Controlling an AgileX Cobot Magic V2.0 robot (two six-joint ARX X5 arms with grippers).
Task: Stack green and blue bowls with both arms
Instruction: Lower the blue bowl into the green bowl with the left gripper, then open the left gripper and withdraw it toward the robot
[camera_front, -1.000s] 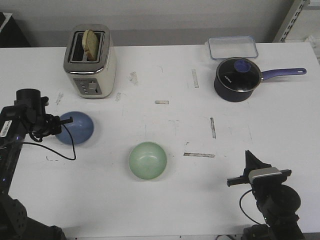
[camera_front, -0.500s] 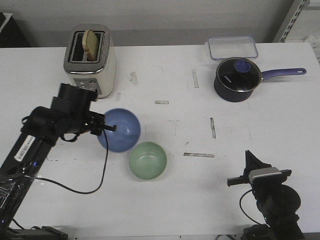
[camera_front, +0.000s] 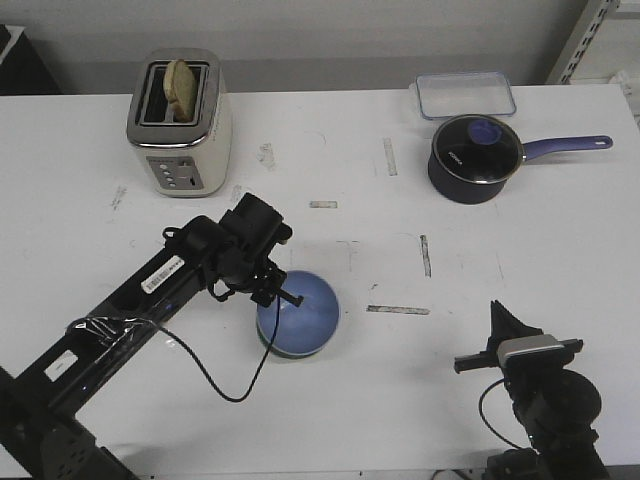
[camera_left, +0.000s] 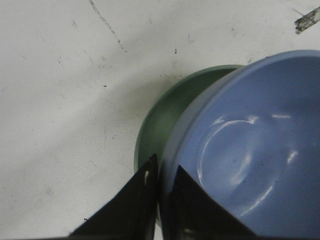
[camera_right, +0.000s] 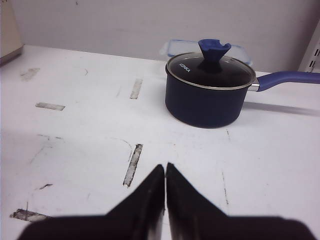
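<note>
Two bowls (camera_front: 300, 318), two arms (camera_front: 150, 290), one toaster (camera_front: 180, 122), one saucepan (camera_front: 476, 157), one container (camera_front: 466, 94), one table (camera_front: 400, 380).

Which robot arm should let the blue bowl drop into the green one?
The left. Its gripper already pinches the rim of the blue bowl, right over the green bowl, so it probably only needs to let go. The right gripper is shut on nothing, far off near the table's front edge.
</note>
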